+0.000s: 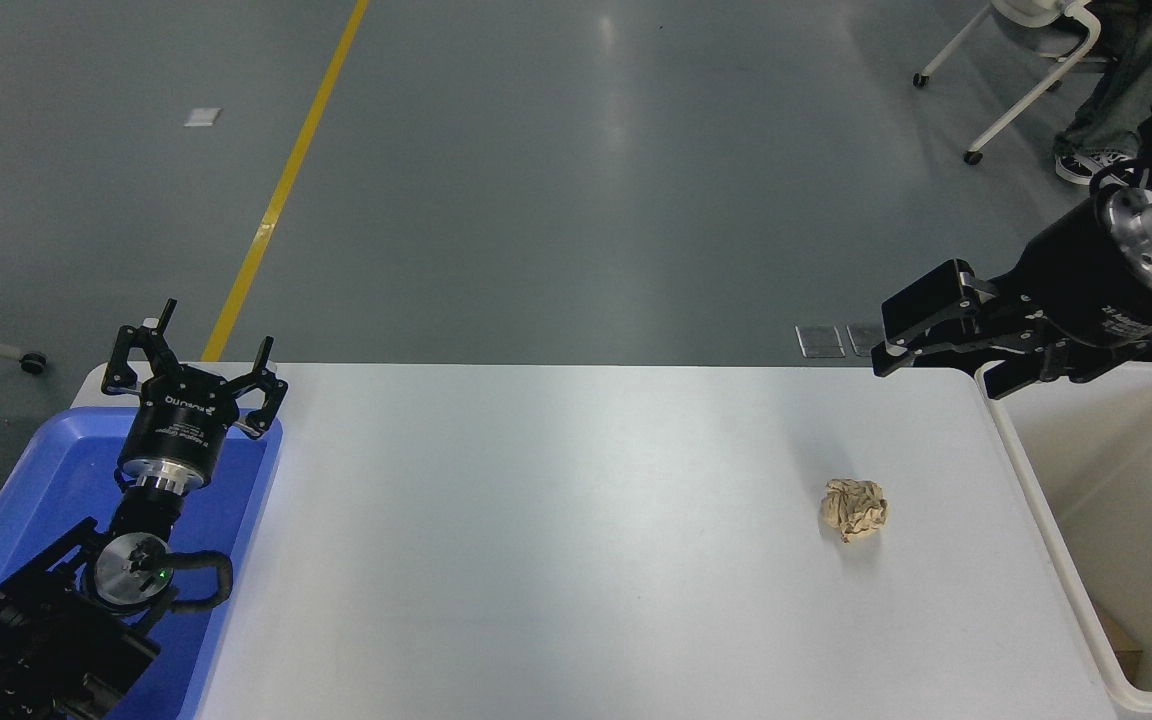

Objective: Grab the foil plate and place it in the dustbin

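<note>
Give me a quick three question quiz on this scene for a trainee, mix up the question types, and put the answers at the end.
1. True or false: the right pincer is gripping an object.
2. Which of these lies on the white table? A: a foil plate. B: a crumpled tan paper ball. C: a cup.
3. Fill in the gap: the left pincer is parked, open, over the ____ tray at the table's left end.

Key
1. False. Its jaws are open and nothing is between them.
2. B.
3. Blue.
</note>
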Controlling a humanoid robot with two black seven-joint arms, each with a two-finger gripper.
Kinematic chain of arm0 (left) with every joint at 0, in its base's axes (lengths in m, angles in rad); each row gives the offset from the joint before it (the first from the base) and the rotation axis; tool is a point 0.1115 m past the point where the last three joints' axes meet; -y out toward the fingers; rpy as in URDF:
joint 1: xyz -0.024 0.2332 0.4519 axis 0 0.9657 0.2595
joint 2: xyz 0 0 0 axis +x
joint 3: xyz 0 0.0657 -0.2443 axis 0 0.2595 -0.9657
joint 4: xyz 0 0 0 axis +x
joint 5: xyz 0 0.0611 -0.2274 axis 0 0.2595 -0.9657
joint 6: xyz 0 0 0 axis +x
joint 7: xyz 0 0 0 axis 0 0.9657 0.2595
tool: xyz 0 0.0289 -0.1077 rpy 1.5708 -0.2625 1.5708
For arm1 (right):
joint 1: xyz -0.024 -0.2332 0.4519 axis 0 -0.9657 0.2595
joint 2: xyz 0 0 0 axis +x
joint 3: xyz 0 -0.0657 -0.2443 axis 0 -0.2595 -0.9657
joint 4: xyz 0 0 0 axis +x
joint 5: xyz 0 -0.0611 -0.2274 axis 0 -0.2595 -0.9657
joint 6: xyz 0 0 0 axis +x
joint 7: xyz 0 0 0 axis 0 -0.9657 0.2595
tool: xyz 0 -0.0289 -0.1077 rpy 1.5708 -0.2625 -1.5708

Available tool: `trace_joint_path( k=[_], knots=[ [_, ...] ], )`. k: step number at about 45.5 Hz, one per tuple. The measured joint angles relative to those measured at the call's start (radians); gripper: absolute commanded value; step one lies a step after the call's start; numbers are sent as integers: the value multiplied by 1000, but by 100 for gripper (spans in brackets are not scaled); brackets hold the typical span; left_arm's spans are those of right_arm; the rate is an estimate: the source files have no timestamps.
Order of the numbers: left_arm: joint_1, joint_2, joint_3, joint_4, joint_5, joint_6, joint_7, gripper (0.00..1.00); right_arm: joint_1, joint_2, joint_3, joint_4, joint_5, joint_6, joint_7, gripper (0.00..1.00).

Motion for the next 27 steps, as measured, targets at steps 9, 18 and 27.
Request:
trace_joint_path(
  k=[9,18,27],
  knots=[
    [0,0,0,0,0,0,0,100,1,37,12,1,17,0,0,100],
    [0,0,0,0,0,0,0,100,1,59,25,-4,55,-6,0,100],
    [0,0,0,0,0,0,0,100,-1,61,35,-11,113,-15,-1,100]
  ],
)
